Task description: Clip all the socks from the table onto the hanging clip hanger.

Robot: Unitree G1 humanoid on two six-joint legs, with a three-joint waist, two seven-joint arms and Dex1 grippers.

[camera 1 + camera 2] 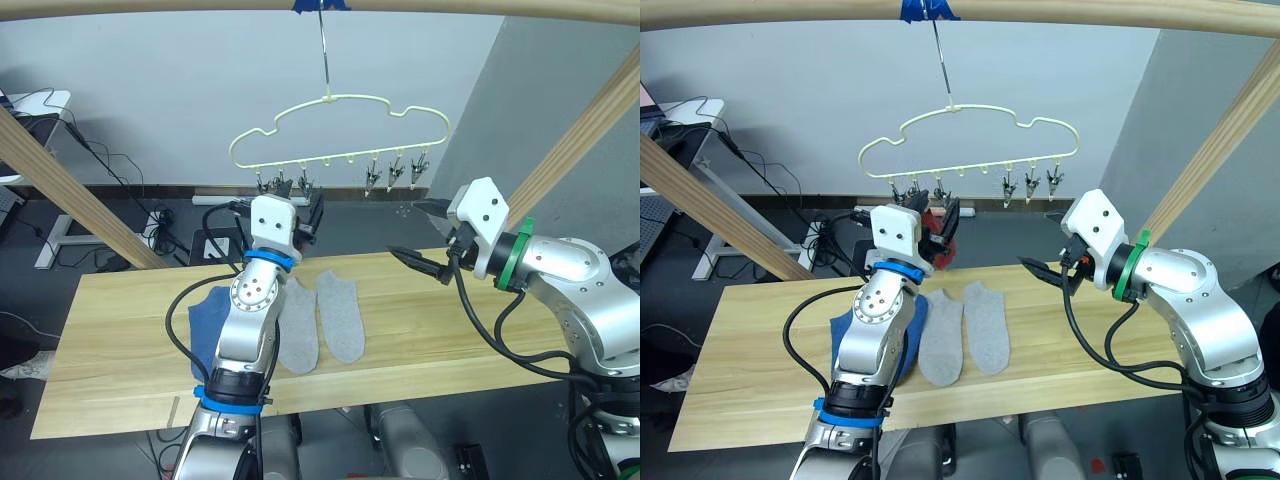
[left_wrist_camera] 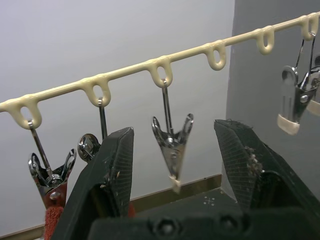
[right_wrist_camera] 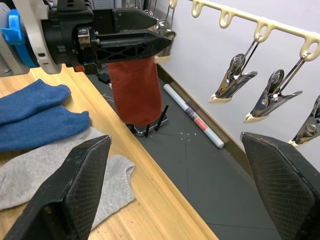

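Hanging from clip hanger [image 1: 340,130] at its left clips, red sock [image 3: 132,90] beside left gripper [image 2: 172,165], jaws spread around empty clip [image 2: 172,145]. Grey socks [image 1: 320,320] and blue socks [image 3: 35,115] flat on table [image 1: 450,330]. Right gripper [image 1: 425,237] raised, jaws spread, empty.

The clip hanger [image 1: 340,130] hangs above the far edge of the table [image 1: 450,330], its row of clips [image 1: 395,172] along its lower bar. Below the hanger's left end, a sock [image 3: 132,90] hangs from a clip, with the left gripper [image 1: 305,215] just beside it. On the table lie two socks [image 1: 320,320] side by side, nearly below the hanger's middle. Left of them lie two more socks [image 3: 35,112]. The right gripper [image 1: 425,235] hovers below the hanger's right end, over the table's far edge.
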